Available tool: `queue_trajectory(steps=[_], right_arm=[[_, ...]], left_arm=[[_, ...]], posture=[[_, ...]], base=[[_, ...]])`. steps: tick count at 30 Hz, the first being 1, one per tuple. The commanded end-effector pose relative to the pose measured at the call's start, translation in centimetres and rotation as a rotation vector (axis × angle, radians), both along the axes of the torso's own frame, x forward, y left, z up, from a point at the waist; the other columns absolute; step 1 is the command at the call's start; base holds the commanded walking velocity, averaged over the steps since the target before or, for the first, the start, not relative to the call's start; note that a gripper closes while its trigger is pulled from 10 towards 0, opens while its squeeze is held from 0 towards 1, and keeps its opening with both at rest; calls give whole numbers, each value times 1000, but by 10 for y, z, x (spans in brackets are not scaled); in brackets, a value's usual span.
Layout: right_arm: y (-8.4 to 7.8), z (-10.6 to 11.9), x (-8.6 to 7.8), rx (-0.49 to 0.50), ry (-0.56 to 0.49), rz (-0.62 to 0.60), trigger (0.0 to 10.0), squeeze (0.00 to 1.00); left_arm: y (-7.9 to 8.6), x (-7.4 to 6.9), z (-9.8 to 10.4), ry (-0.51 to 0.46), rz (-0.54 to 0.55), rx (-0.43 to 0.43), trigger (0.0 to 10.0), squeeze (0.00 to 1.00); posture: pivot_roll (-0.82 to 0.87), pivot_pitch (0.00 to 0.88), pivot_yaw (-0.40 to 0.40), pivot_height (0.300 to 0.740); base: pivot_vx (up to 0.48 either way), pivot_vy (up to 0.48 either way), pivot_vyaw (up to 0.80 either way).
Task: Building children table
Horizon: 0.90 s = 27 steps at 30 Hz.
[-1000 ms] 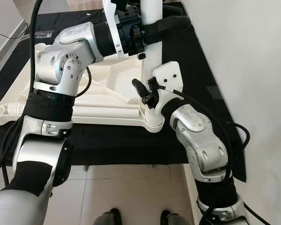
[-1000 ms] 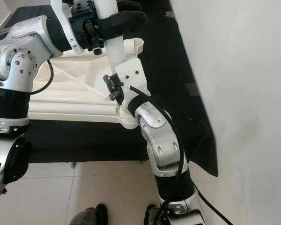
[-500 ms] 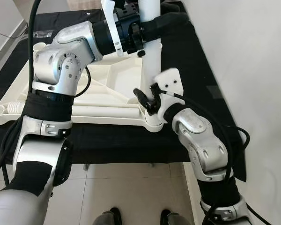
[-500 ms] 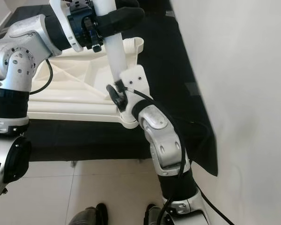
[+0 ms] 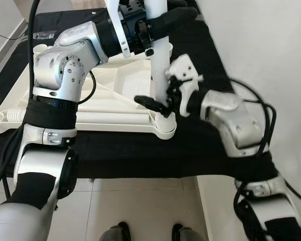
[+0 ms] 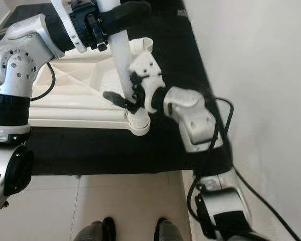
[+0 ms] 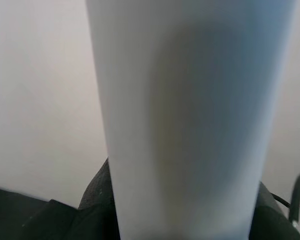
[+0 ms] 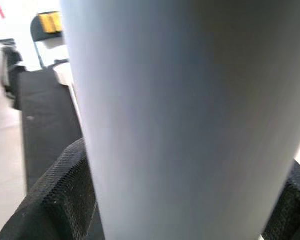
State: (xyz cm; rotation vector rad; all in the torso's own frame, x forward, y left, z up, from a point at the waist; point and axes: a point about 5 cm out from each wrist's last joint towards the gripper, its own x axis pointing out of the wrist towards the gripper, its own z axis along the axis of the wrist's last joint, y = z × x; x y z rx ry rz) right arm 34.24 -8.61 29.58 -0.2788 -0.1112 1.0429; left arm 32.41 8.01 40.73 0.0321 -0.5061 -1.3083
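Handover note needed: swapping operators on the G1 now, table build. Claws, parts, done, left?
Left claw: shut on the white table leg, high up on it.
Right claw: closed around the same leg low down, just above the corner socket.
Parts: leg stands roughly upright in the near right corner socket of the upside-down white tabletop, which lies on a black cloth. Another loose leg lies along the tabletop's near edge.
Done: this leg is in its socket; whether fully seated cannot be told.
Left: seat it fully, then fit the others.
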Motion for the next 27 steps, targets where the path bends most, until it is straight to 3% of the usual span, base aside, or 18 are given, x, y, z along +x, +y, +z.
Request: queue_trajectory(steps=[1, 4, 5, 6, 13, 23, 24, 27], right_arm=[[18, 2, -2, -3, 21, 109, 10000, 0], [19, 5, 0, -11, 26, 135, 10000, 0], [20, 5, 0, -21, 37, 161, 4549, 0], [21, 5, 0, -32, 51, 182, 0, 0], [20, -1, 5, -100, 95, 255, 0, 0], [13, -4, 12, -63, 113, 200, 0, 0], [11, -5, 14, -43, 113, 176, 0, 0], [7, -5, 16, -9, 113, 136, 0, 0]], left_arm=[[-15, -9, 3, -35, -83, 32, 0, 0], [-16, -9, 3, -33, -85, 31, 0, 0], [-16, -8, 3, -32, -86, 29, 0, 0], [-16, -8, 3, -31, -88, 29, 0, 0], [-18, -8, 2, -29, -95, 29, 0, 0], [-19, -8, 3, -50, -79, 28, 0, 0], [-20, -7, 3, -51, -67, 25, 10000, 1000], [-20, -4, 4, -43, -48, 18, 10000, 1000]], posture=[[-51, 226, 74, 740], [-52, 228, 75, 740], [-55, 230, 77, 740], [-55, 230, 77, 740], [-56, 234, 80, 740], [-51, 237, 82, 740], [-51, 237, 82, 740], [-51, 237, 82, 740]], base=[[0, 0, 0], [0, 0, 0], [0, 0, 0], [0, 0, 0], [0, 0, 0], [0, 0, 0], [0, 0, 0], [0, 0, 0]])
